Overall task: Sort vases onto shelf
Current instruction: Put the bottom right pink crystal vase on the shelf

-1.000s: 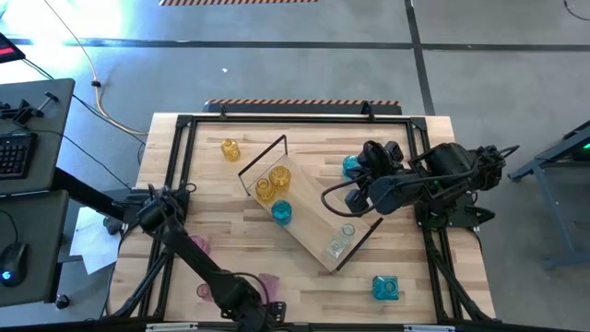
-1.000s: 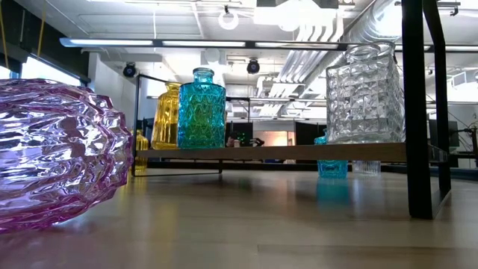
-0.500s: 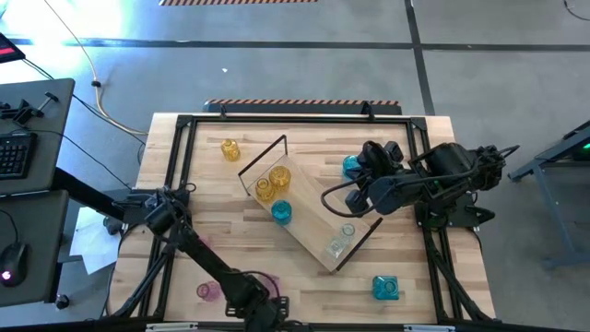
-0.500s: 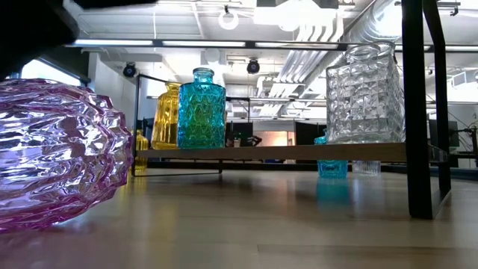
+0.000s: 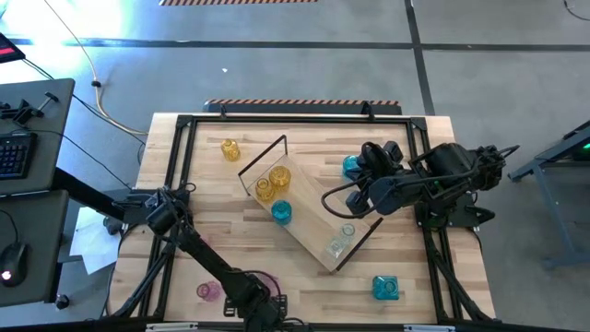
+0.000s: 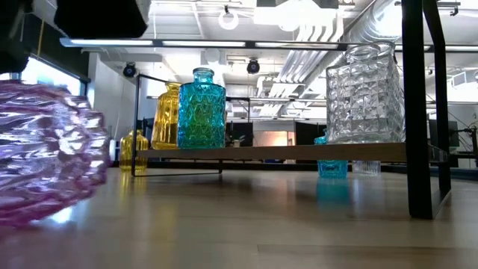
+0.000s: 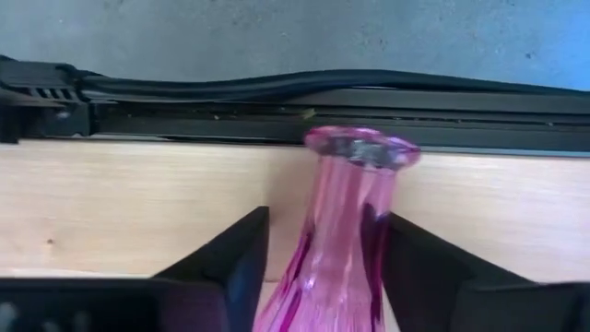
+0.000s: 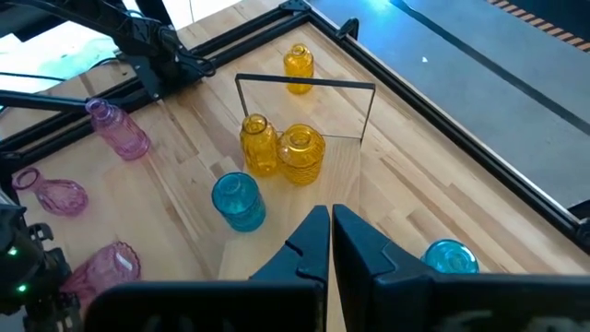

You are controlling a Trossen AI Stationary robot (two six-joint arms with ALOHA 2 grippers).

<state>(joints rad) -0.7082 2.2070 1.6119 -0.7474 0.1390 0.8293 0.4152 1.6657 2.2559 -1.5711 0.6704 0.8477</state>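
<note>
The shelf lies slantwise mid-table and carries two amber vases, a teal vase and a clear vase. Other vases stand loose on the table: amber, teal and pink. At the near edge a pink vase lies on its side, with my left gripper closing on it from above. My right gripper hangs shut above the shelf's right part and holds nothing. My left gripper has the pink vase's neck, where it widens into the body, between its two fingers. The fingers point steeply down and lie across the vase. The vase lies on its side on the table, its mouth toward the near edge.
A black frame rail runs along the table's near edge just past the vase's mouth. Another teal vase stands behind the right arm. More pink vases stand at the table's left. Desks with keyboards stand left of the table.
My left gripper has sunk onto the pink vase at the near edge; in the low view it has come in from the top. The pink vase has shifted sideways on the table and shows blurred. My right arm has kept still.
</note>
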